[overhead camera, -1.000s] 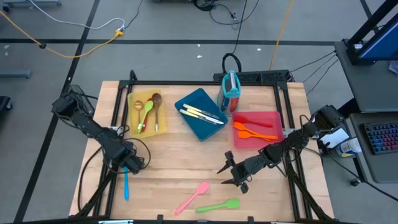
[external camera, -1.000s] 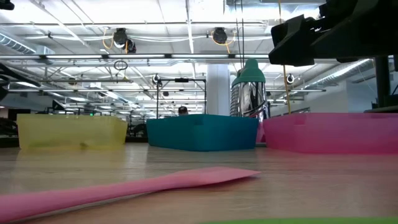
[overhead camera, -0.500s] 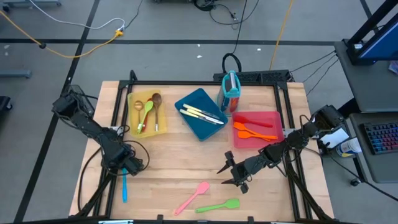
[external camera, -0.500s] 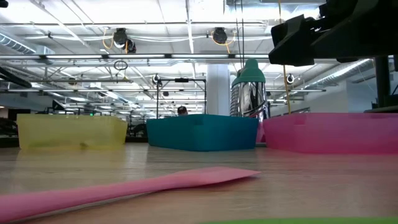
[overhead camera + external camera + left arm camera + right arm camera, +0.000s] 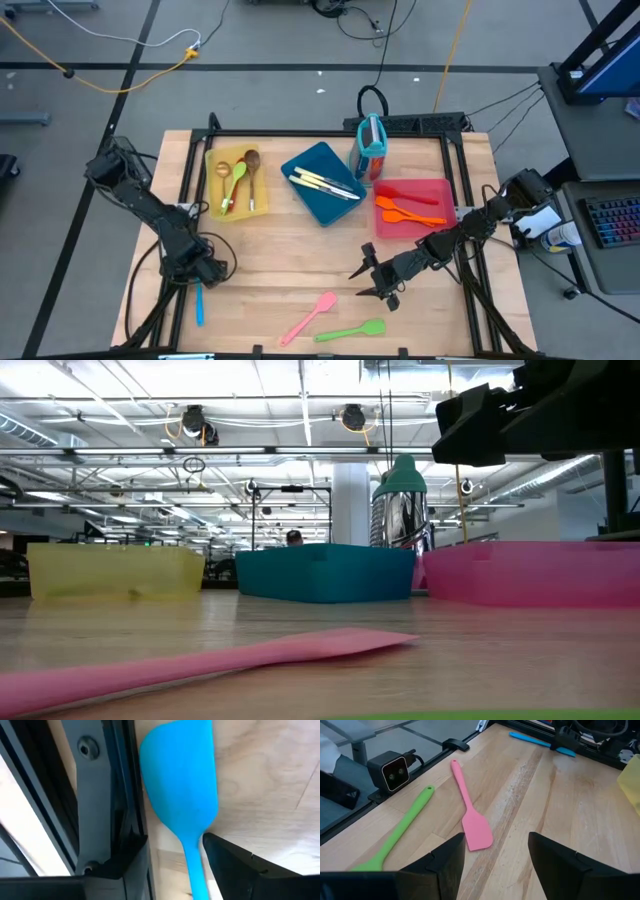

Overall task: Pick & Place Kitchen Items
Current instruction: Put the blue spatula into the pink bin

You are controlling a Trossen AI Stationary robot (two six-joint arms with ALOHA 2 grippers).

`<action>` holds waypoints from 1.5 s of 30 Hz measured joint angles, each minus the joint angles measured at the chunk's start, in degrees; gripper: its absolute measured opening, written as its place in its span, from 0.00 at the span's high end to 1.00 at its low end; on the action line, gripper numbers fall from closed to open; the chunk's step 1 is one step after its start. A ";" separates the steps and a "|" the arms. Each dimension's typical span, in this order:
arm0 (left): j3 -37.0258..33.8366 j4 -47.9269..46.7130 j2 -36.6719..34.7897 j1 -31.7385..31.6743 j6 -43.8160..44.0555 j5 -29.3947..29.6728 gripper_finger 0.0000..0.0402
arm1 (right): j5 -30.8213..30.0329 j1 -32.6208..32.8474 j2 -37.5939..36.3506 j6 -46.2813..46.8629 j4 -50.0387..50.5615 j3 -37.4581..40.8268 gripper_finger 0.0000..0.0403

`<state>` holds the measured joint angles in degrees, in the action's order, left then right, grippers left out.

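Left gripper [image 5: 205, 270] shifted toward the table's left edge, fingers apart astride blue spatula [image 5: 199, 302] handle; right gripper [image 5: 366, 277] spread wide near pink spatula [image 5: 309, 317].

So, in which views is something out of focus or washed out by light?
Low view: the pink spatula in the foreground is blurred, and the ceiling lights glare white. Left wrist view: the blue spatula fills the frame, soft-edged. Right wrist view: the near wooden table looks sharp.
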<state>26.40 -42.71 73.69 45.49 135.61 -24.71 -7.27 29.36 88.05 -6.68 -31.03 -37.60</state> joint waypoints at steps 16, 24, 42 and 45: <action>-0.07 4.31 -0.04 2.79 1.64 7.53 0.68 | -0.02 0.00 0.00 0.00 -0.02 0.00 0.48; 0.12 5.77 -0.14 5.01 -0.38 12.81 0.95 | -0.02 0.00 0.00 -0.02 -0.04 0.00 0.48; 5.54 4.92 -0.79 3.88 -8.99 33.43 0.96 | -0.09 -0.01 0.00 -0.62 -0.66 0.02 0.48; 5.56 5.72 -0.81 1.78 -13.76 36.91 0.99 | -0.09 0.00 0.00 -1.85 -0.88 0.02 0.48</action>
<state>31.96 -36.99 72.88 47.27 121.85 12.20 -7.35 29.36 88.05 -8.52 -31.90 -37.58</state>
